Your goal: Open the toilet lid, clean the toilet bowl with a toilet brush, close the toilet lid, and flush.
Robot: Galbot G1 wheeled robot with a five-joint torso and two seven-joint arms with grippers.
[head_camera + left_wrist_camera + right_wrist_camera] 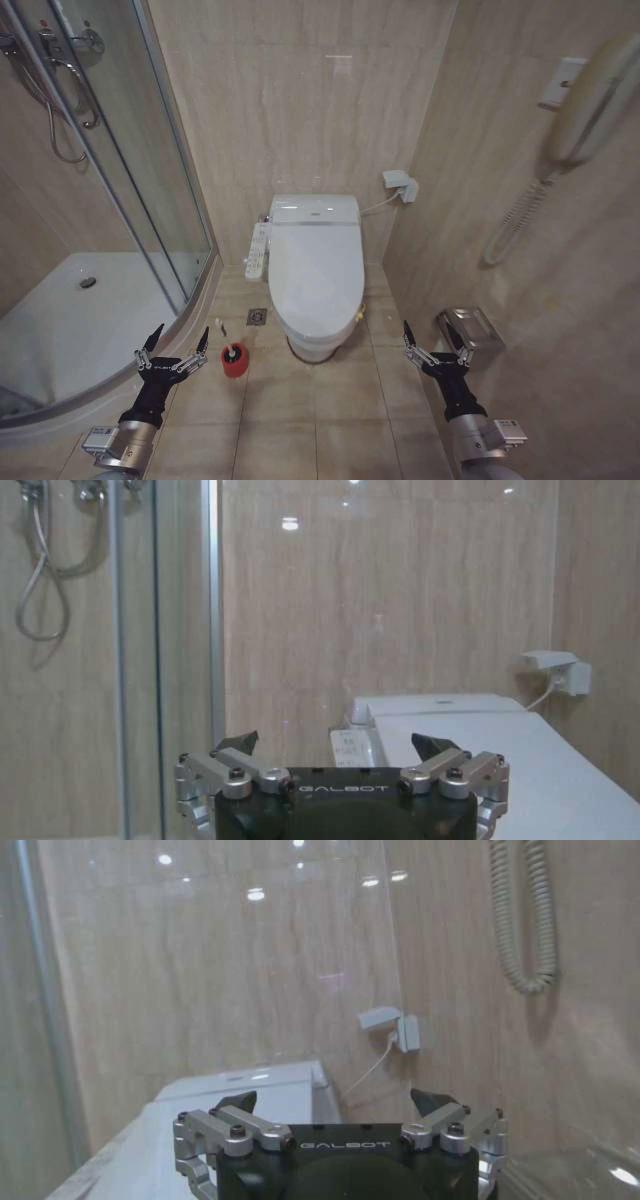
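While toilet lid lies shut, left end effector and right end effector hover spread open, empty; toilet brush probably in red holder on floor.

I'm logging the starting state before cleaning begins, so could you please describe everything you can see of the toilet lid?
The toilet lid is a large, smooth, white oval cover, plastic by its look, with a rounded front end. It lies shut and flat over the toilet bowl, hinged at the back below the white tank unit. A side button panel sits along its left edge. Nothing rests on it, and both grippers are well clear of it.
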